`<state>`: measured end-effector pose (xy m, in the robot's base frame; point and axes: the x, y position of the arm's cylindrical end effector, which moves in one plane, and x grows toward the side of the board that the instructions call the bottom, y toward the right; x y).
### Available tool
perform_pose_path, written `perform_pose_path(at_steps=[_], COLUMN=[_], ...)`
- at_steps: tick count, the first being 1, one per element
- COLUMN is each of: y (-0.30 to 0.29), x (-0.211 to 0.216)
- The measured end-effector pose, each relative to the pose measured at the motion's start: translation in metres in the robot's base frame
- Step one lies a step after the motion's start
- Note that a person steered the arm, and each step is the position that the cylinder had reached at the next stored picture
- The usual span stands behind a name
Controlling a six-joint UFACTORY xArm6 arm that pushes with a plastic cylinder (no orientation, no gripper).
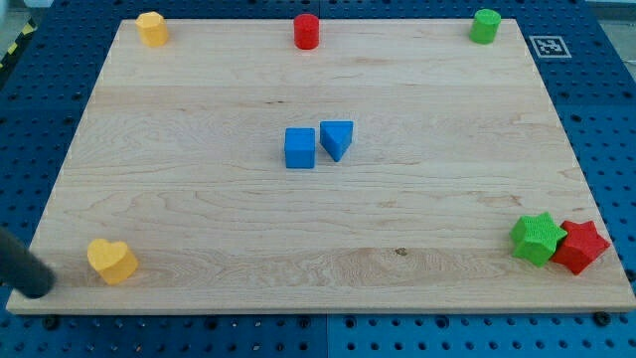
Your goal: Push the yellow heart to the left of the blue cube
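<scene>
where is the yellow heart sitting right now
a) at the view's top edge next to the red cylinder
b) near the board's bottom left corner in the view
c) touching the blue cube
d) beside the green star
b: the yellow heart lies near the bottom left corner of the board, just right of my tip and far from the blue cube at the centre.

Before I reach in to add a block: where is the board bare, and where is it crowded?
Bare: the wide strip between the blue cube and yellow heart, and the middle right, above the green star. Crowded: the blue triangle beside the cube; the red star touching the green one. My tip sits left of the heart.
</scene>
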<state>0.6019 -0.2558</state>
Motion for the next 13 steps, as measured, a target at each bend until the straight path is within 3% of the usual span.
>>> perform_pose_path(at_steps=[2,4,7,13], y=[0.103,0.150,0.113,0.130], x=[-0.015,-0.015,-0.015,-0.034])
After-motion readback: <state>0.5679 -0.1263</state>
